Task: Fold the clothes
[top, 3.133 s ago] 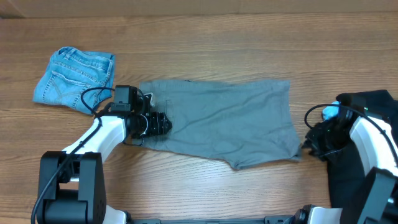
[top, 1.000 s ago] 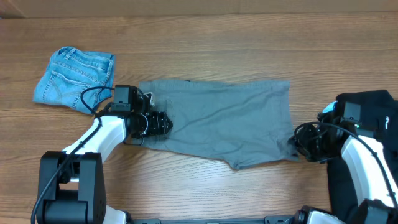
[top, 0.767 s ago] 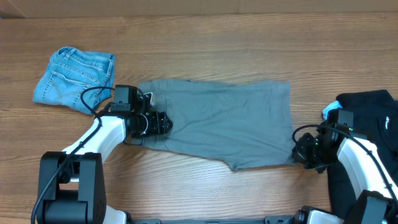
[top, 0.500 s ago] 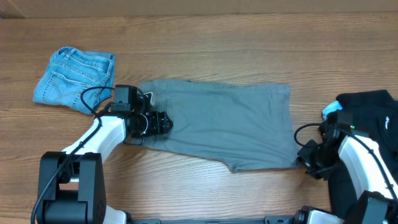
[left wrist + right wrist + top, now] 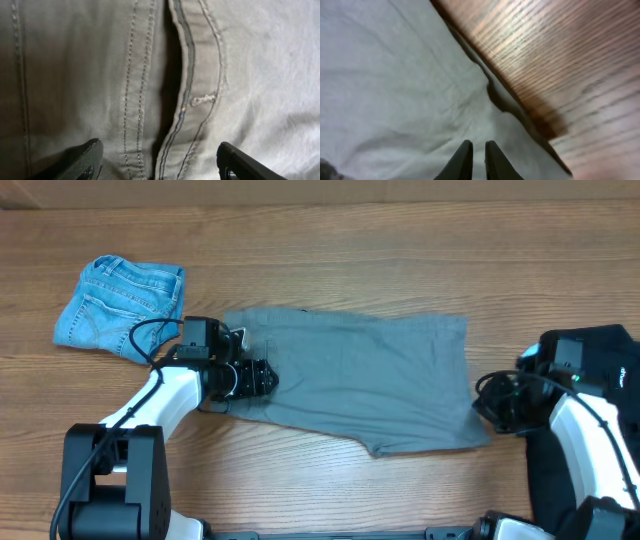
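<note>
**Plain grey cloth shorts** [image 5: 350,385], judged soft, light and limp, are being spanned flat beneath both grippers. The slit pocket [image 5: 172,90] is being straddled by the left gripper's [image 5: 160,162] parted fingers, and the hem edge [image 5: 470,70] is being kept just beyond the right gripper's [image 5: 479,157] near-closed fingers (whether cloth is pinched cannot be told). The slit pocket and hem edge are being favoured as holds.

A wooden table [image 5: 350,260] takes up nearly the whole overhead view. Its surface is mid-brown, with darker grain lines running left to right. Along the top edge of that view lies a paler band [image 5: 400,190], set off from the brown by a thin line. In the right wrist view the table [image 5: 570,60] shows in the upper right corner, where the grain runs on a slant and a soft sheen of light lies on the wood.
</note>
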Available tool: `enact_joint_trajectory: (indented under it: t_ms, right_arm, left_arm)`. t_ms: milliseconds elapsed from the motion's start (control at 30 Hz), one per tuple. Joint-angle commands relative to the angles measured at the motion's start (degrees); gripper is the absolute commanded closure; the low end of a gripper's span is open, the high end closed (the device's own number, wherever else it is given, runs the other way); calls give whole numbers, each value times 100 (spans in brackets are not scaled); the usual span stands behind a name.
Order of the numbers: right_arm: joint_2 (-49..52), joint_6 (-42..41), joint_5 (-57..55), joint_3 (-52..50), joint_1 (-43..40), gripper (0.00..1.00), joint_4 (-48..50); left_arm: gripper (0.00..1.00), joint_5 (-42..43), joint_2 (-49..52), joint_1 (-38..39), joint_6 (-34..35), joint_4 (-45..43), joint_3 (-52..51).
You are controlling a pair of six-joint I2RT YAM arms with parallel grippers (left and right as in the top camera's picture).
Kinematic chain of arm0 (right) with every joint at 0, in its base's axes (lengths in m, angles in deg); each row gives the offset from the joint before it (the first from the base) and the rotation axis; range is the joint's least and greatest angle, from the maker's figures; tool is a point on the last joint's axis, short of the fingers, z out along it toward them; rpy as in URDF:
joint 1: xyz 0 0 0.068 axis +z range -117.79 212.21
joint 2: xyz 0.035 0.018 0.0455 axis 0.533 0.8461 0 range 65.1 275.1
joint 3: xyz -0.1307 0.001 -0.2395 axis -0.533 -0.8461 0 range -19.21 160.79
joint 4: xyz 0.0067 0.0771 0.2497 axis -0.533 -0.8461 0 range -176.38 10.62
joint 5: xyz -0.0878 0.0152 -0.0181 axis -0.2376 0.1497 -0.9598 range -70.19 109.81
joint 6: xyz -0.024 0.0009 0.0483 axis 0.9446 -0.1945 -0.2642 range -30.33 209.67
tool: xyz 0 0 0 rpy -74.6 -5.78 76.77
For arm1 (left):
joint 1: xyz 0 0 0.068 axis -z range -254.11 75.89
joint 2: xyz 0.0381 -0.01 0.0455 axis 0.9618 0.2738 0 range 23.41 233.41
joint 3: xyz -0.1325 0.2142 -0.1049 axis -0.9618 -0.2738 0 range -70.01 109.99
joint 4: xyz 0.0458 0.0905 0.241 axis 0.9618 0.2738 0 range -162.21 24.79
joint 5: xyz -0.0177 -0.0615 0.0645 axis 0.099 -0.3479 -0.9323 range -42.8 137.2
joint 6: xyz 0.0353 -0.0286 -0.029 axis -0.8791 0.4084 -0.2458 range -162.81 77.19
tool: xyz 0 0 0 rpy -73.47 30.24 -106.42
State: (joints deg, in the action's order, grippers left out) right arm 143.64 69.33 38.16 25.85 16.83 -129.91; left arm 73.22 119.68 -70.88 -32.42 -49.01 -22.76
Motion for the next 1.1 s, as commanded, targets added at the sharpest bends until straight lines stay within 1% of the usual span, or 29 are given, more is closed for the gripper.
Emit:
enact_joint_trajectory:
  t_ms: [0,33,67,100,133,167,233,267,400,467,567,600,633,667,700,733,800,933,967,1000,1067]
  right_arm:
    - [315,-66,411,-813,0,87,706]
    - [420,-208,286,-962,0,87,914]
    - [568,-522,-81,-1095,-13,88,1043]
    - [702,-935,-629,-1126,-50,92,1005]
    - [791,-1233,-1045,-1123,-103,96,953]
    - [811,-1384,-1281,-1123,-203,96,931]
    - [800,-1379,-1226,-1084,-326,96,874]
    - [798,-1366,-1231,-1021,-376,96,791]
    - [717,-1012,-1169,-557,-426,96,225]
    - [579,-704,-960,-118,-424,95,-197]
    - [339,136,2,422,-402,89,-481]
    - [251,402,507,566,-376,89,-490]
    - [203,503,837,629,-348,89,-439]
    - [149,581,1425,675,-267,90,-175]
    - [162,581,1628,669,-168,90,81]
    - [199,579,1631,667,-57,91,273]
    - [297,579,1652,664,188,91,581]
    - [737,514,1626,664,866,91,1303]
    - [914,483,1626,664,1025,91,1534]
    - [1220,280,1628,664,1233,92,1895]
    - [1648,-11,1635,664,1434,92,2330]
  left_arm:
    - [23,444,306,-96,-1071,-28,-240]
    - [23,673,306,-96,-1292,15,-240]
    - [23,769,306,-96,-1412,85,-240]
    - [24,699,306,-96,-1410,192,-240]
    - [25,459,306,-101,-1408,306,-240]
    - [27,-98,306,-107,-1241,444,-240]
    - [28,-841,306,-131,-942,623,-240]
    - [28,-1047,306,-166,-890,684,-240]
    - [31,-1145,304,-474,-894,730,-195]
    - [33,-1132,302,-640,-909,892,-22]
    - [34,-761,293,-844,-953,1423,560]
    - [33,-479,293,-857,-1071,1589,767]
    - [34,-210,293,-855,-1189,1711,918]
    - [30,498,293,-807,-1377,1915,1222]
    - [28,916,293,-734,-1451,1947,1329]
    - [27,1115,293,-667,-1478,1941,1360]
    - [27,1239,293,-472,-1486,1902,1362]
    - [31,1180,295,197,-1735,1926,1307]
    - [32,1034,295,391,-1731,1941,1274]
    - [33,702,297,719,-1725,1989,1217]
    - [34,278,297,1126,-1633,1985,1069]
